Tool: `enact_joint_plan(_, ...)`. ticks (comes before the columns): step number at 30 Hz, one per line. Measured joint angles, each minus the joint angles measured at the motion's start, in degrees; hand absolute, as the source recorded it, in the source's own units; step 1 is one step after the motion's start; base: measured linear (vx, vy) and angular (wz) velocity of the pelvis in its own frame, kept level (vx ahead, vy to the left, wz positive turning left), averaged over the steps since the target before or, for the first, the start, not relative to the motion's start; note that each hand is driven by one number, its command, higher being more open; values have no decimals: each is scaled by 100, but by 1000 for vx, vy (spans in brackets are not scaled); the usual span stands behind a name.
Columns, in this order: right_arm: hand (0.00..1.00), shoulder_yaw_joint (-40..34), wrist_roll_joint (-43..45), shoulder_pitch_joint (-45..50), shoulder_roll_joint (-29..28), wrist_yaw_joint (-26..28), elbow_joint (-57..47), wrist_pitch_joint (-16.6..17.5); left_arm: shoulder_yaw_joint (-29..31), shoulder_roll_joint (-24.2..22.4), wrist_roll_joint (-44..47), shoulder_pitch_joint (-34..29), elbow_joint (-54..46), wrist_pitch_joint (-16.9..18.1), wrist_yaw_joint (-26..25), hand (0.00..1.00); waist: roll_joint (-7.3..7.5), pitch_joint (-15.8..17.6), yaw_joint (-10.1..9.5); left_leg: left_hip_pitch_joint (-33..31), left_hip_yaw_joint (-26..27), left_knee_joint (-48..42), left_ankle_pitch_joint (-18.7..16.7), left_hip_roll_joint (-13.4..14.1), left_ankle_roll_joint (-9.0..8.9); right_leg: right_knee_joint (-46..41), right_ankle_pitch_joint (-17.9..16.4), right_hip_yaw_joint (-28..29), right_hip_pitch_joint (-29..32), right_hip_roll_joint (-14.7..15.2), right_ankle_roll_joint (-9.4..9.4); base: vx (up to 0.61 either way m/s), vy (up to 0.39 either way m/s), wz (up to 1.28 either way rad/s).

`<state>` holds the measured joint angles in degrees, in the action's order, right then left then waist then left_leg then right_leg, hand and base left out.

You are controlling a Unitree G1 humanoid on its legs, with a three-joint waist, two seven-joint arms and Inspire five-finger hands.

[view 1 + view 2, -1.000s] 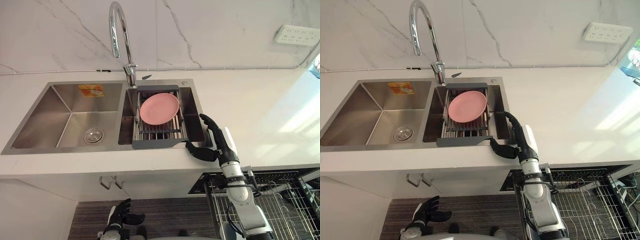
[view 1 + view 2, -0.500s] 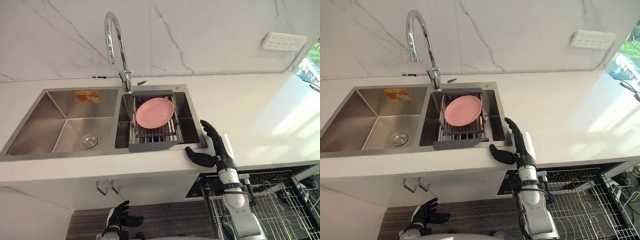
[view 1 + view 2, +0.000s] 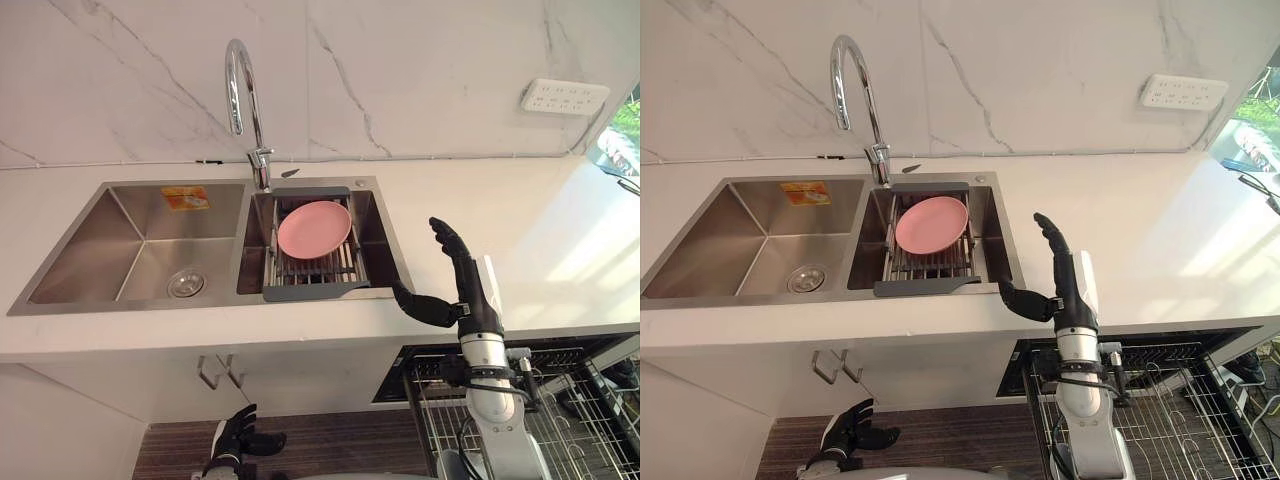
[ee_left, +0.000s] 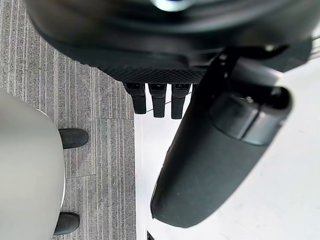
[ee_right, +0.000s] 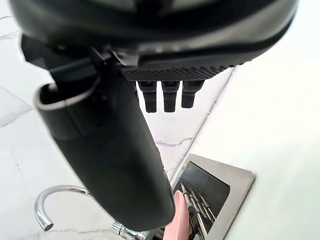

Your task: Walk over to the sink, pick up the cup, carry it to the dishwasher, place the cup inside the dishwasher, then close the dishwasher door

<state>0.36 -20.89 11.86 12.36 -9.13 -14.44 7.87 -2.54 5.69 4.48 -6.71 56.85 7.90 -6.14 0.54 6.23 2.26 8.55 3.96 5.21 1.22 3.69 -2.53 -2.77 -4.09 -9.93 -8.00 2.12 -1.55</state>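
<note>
The steel sink has 2 basins set in the white tabletop. In its right basin, a pink plate lies on a grey drying rack, in front of the tap. Just right of the sink, the right robot hand is raised over the tabletop's front edge, fingers straight and thumb spread, holding nothing. Below and right of the sink, the dishwasher shows its wire basket. The left robot hand hangs low under the sink, open. Where the cup lies I cannot tell.
</note>
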Motion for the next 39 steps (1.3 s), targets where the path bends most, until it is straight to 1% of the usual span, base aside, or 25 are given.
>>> enact_joint_plan(7, 90, 69, -80, -556, 728, 129, 71, 15, -1, -2, 1, 8, -13, 9, 21, 90, -2, 1, -63, -21, -36, -1, 4, -10, 4, 5, -5, -31, 2, 6, -8, 3, -1, 2)
enact_joint_plan(11, 90, 299, -171, -926, 1048, 203, 341, 35, -1, 2, 0, 10, -15, 14, 76, 90, -1, 2, -68, -78, -165, 0, 13, -38, 16, 10, -16, -132, 10, 34, -22, -13, -1, 13)
enact_joint_plan(15, 90, 590, -310, -1308, 1344, 309, 763, 43, -5, 0, 1, 27, -30, 23, 128, 90, -5, 9, -150, -174, -232, 2, 33, -75, 33, 11, -21, -229, 62, 76, -31, -12, 6, 13)
enact_joint_plan(21, 90, 1050, -563, -1903, 1724, 429, 1317, 101, -5, 11, 1, 28, -44, 55, 173, 90, -4, 16, -162, -376, -295, 1, 52, -112, 60, 13, -28, -287, 225, 105, -42, 11, 2, 6)
enact_joint_plan(23, 90, 1160, -649, -2095, 1823, 437, 1515, 112, -8, 14, 2, 28, -54, 61, 183, 90, -3, 17, -172, -435, -313, -1, 56, -116, 62, 13, -28, -304, 277, 107, -42, 19, -4, 5)
enact_joint_plan(26, 90, 1255, -845, -2445, 1969, 437, 1893, 113, -15, 10, 2, 31, -142, 74, 197, 90, -6, 64, -260, -509, -358, -25, 81, -140, 72, 14, -28, -351, 326, 115, -43, 36, -1, 8)
enact_joint_plan(30, 90, 1379, -1039, -2889, 2070, 428, 2163, 108, -20, 19, 2, 30, -246, 78, 234, 90, 0, 118, -274, -609, -488, -27, 111, -164, 75, 13, -30, -458, 370, 130, -45, 8, -2, 15)
enact_joint_plan(32, 90, 1414, -1088, -3090, 2088, 426, 2294, 101, -18, 23, 6, 33, -297, 81, 229, 90, 10, 219, -299, -635, -513, -32, 123, -159, 76, 12, -30, -491, 377, 137, -46, -13, -7, 14)
enact_joint_plan(35, 90, 1581, -1216, -3375, 2120, 413, 2504, 50, -12, 24, 14, 39, -322, 107, 220, 90, 14, 263, -317, -712, -532, -94, 124, -177, 78, 0, -30, -533, 417, 167, -47, -17, 3, 8)
enact_joint_plan(39, 90, 1585, -1261, -3514, 2124, 346, 2515, 13, -4, 35, 115, 39, -475, 127, 142, 90, 29, 477, -347, -778, -549, -153, 123, -194, 79, -30, -45, -582, 423, 192, -70, -37, 1, 8)
